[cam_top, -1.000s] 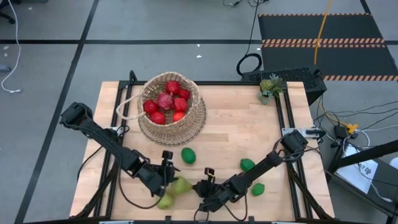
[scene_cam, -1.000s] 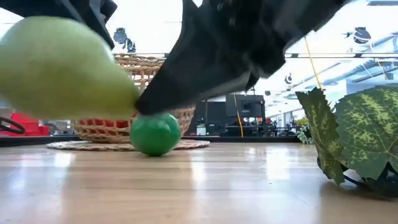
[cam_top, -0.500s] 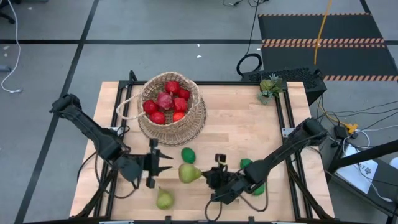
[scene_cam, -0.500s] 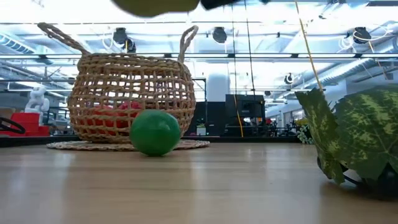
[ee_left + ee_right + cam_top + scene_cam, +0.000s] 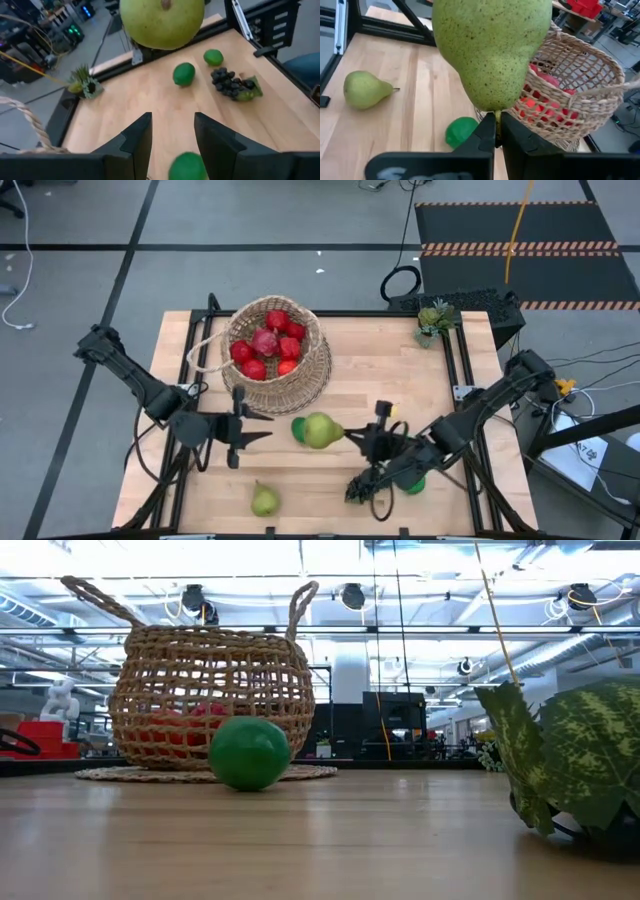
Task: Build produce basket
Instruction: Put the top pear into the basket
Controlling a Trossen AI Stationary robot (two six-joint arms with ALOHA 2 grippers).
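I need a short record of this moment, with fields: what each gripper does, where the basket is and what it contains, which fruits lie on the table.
right gripper: shut on pear stem, pear lifted
left gripper: open, empty, beside the pear
basket: far part of table, red fruits inside
on table: second pear, limes, grapes

Bright lamps (image 5: 352,595) on the ceiling light the wooden table (image 5: 400,395) evenly, shadows are soft and small, and the big pear (image 5: 492,47) close to the camera looks a bit blurry.
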